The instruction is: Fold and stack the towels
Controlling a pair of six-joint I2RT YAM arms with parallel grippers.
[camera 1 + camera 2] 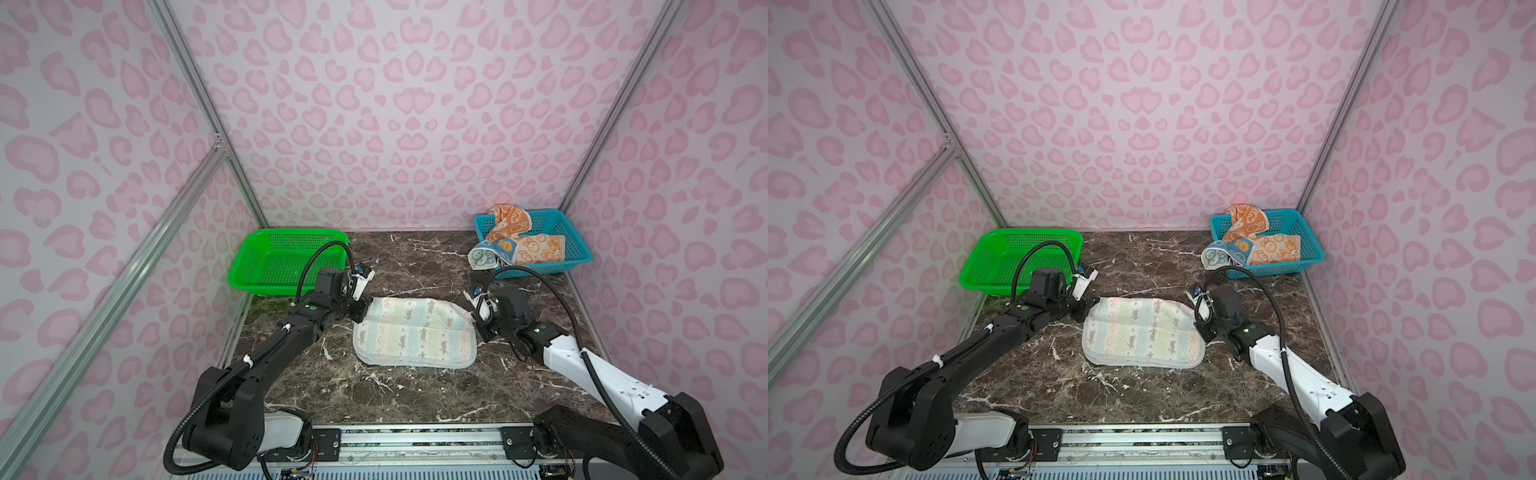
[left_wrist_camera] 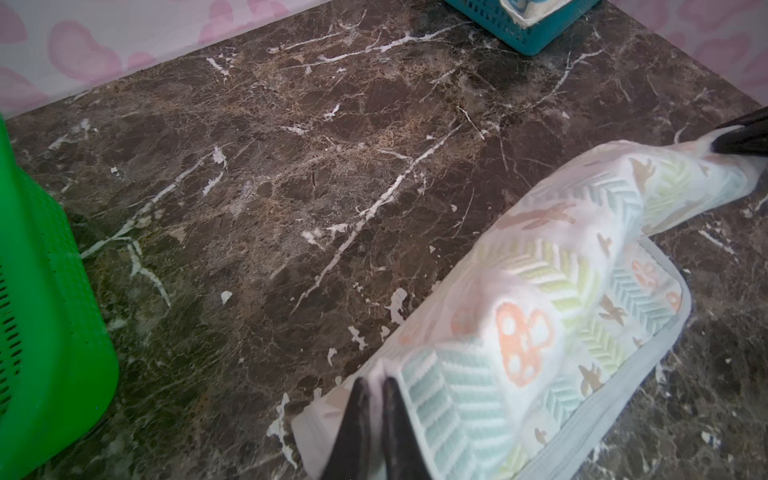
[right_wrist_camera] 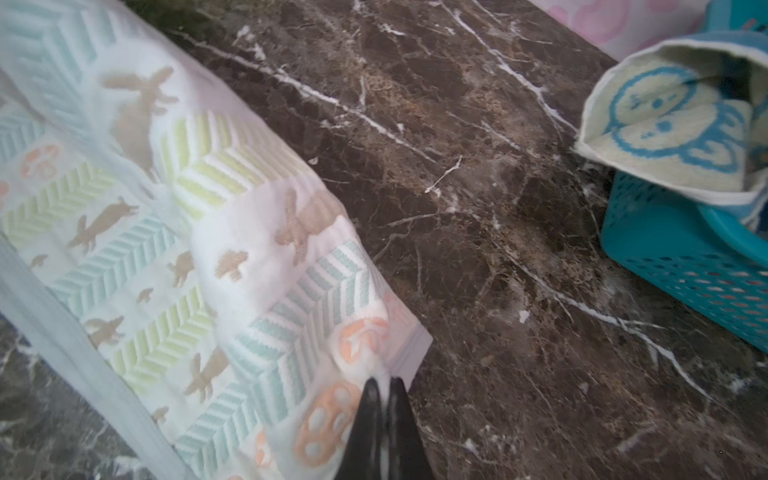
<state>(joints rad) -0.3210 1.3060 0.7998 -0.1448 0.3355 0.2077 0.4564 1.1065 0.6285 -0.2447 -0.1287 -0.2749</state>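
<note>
The white towel (image 1: 413, 336) lies partly folded on the table (image 1: 374, 399); the left gripper (image 2: 375, 383) is clamped on its far left corner, the right gripper (image 3: 384, 384) on its far right corner

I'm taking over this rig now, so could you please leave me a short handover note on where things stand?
Left gripper: shut on the white towel's far-left corner.
Right gripper: shut on its far-right corner.
White towel: middle of the table, far edge lifted, near part lying flat; fold unfinished.
Orange towel and blue towel: crumpled in the blue basket, the blue one hanging over its rim.
Done: nothing stacked yet.
Left: finish this fold, fold the other two, stack all three.
</note>
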